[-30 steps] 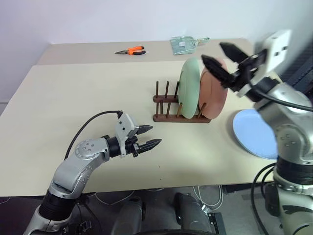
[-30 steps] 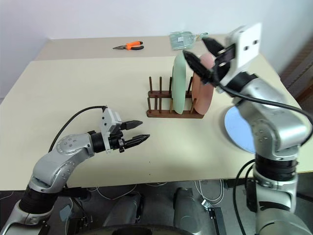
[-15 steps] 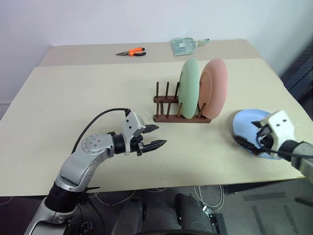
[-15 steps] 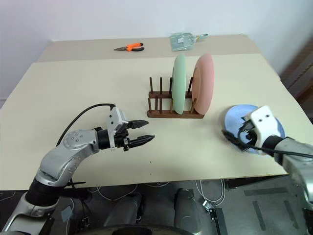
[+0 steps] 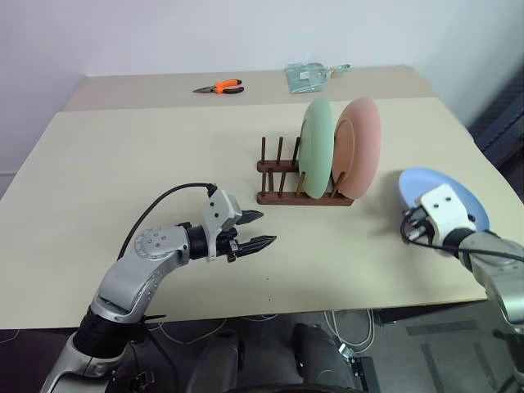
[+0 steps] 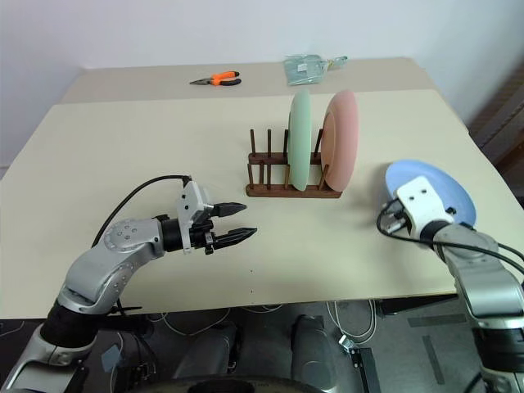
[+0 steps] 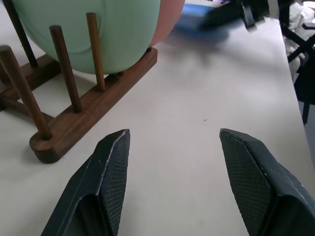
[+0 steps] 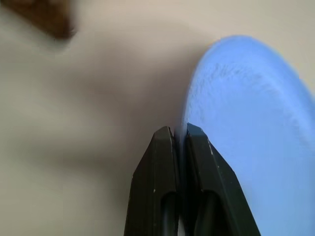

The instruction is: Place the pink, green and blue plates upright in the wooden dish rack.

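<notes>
Since the earlier frame, right gripper (image 8: 179, 135) has dropped from above the wooden dish rack (image 5: 299, 184) and clenched on the blue plate (image 5: 446, 196) rim. Left gripper (image 7: 172, 142) idles, jaws apart. Green plate (image 5: 316, 147) and pink plate (image 5: 360, 147) racked — blue outstanding.

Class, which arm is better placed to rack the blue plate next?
Right. Its claw is shut on the blue plate rim; the left claw hangs open, apart from it.
</notes>
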You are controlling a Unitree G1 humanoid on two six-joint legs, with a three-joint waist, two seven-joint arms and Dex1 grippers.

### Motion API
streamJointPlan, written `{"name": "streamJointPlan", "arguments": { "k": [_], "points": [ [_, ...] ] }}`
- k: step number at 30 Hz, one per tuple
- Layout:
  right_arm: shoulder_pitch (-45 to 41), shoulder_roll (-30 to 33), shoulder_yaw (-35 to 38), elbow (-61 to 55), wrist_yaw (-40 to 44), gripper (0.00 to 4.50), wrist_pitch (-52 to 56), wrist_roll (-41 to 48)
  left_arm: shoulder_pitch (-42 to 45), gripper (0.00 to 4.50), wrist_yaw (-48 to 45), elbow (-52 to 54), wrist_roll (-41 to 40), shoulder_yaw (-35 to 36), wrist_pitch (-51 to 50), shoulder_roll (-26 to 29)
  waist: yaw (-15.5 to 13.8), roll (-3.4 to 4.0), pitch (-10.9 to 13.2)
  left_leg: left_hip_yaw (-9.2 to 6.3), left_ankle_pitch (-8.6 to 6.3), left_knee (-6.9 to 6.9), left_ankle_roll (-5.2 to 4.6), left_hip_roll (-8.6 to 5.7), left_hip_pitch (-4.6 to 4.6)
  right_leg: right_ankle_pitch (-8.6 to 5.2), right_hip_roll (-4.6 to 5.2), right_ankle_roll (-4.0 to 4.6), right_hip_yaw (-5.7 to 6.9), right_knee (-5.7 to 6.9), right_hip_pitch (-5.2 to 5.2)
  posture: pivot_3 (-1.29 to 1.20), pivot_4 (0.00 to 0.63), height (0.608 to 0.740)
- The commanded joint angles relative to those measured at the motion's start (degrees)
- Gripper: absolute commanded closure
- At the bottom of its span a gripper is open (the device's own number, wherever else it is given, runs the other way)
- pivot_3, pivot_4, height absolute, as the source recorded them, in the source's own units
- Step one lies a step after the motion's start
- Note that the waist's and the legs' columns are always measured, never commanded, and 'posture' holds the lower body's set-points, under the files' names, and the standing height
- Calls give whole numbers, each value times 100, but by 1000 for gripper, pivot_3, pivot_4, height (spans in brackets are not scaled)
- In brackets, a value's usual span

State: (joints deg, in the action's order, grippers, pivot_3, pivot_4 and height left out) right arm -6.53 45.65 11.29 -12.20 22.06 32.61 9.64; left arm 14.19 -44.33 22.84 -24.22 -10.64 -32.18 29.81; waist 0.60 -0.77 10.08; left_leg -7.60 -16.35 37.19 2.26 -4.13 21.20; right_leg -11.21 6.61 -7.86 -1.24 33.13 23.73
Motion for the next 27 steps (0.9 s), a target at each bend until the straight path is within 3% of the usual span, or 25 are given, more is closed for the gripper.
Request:
{"name": "streamJointPlan", "arguments": {
  "k": [1,5,9,13,20,27],
  "points": [
    [-723,-134,578,-122,-529,4474,-742,-190,-33,1532,28,199,61,-17,79,1,-7,5,2,0,0,0,0,-1,2,1,0,1,0,0,2,0,150,740],
    [-2363,-493,686,-519,-569,4474,-1211,338,-59,1532,91,173,103,-56,99,-57,30,19,9,1,0,-1,0,-1,1,9,0,8,-3,0,3,0,150,740],
    [-3503,-1107,598,-931,-223,4474,-529,1722,-119,1532,130,159,156,-44,113,-60,13,14,4,-14,0,-13,0,6,-3,19,-13,8,3,6,5,0,150,740],
    [-4314,-2366,414,-1349,-776,4474,790,4295,-209,1532,238,25,185,195,155,-11,11,1,-4,-37,0,-16,1,6,-2,17,-11,16,12,1,-2,0,150,740],
    [-4398,-4108,116,-928,-2818,4474,1555,5896,-272,1532,245,-123,259,419,280,132,6,7,-3,-39,3,-16,4,2,8,22,-13,18,8,26,31,0,150,740],
    [-4035,-4526,-3,-721,-3892,4474,1693,6200,-341,1532,266,-85,268,455,306,139,22,10,-6,-29,4,-19,7,1,11,28,-14,14,8,26,39,0,150,740]
  ]
}}
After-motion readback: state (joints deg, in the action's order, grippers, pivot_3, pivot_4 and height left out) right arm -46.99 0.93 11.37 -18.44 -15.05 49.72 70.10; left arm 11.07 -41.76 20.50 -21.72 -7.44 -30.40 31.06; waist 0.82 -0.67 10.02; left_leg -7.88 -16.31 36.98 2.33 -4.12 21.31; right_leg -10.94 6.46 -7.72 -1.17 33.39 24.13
